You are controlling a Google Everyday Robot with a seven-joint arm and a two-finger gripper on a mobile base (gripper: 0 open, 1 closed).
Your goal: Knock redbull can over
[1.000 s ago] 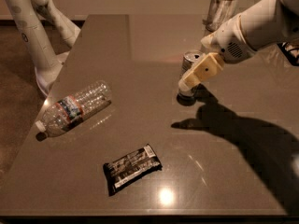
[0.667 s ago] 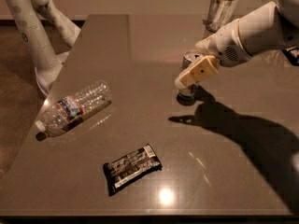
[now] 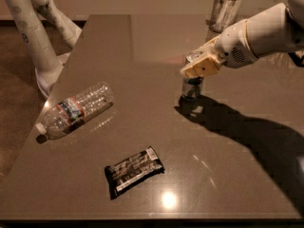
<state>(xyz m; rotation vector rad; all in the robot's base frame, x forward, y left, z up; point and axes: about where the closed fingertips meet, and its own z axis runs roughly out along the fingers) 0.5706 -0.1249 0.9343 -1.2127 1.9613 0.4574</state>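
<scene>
camera view: slim silver-and-blue metal redbull can (image 3: pixel 192 87) stands upright on the dark brown table (image 3: pixel 142 46), right of centre. its top is largely hidden behind the white-and-tan gripper (image 3: pixel 200 67), level with the can's upper end. contact not discernible; whether the claw is released or clenched cannot be told. clear plastic water bottle (image 3: pixel 76 109) lies on its side, left. black snack wrapper (image 3: pixel 134 170) lies near. clear glass tumbler (image 3: pixel 224 11), far right, cropped at top.
</scene>
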